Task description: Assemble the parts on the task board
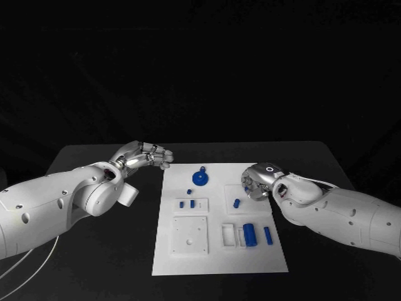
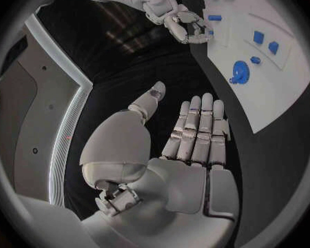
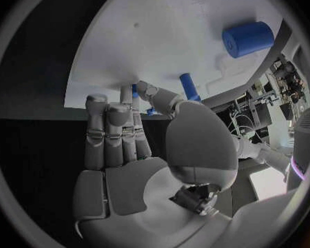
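The white task board point(image 1: 220, 251) lies mid-table with several blue parts on it: a round knobbed piece point(image 1: 200, 177), small blocks point(image 1: 187, 204), a thick cylinder point(image 1: 249, 233) and a thin peg point(image 1: 267, 235). My left hand point(image 1: 146, 155) hovers off the board's far left corner; its fingers point(image 2: 196, 129) are straight, the thumb is apart, and it holds nothing. My right hand point(image 1: 257, 179) is low over the board's right edge. A small blue part point(image 3: 134, 88) shows pinched between its thumb and a fingertip, mostly hidden. Another short peg point(image 3: 190, 85) lies just beyond the thumb.
White raised plates point(image 1: 190, 235) and a small white frame point(image 1: 227, 234) sit on the board's near half. Bare black table point(image 1: 101, 263) lies left and right of the board. In the left wrist view the right hand point(image 2: 182, 25) is curled at the board's edge.
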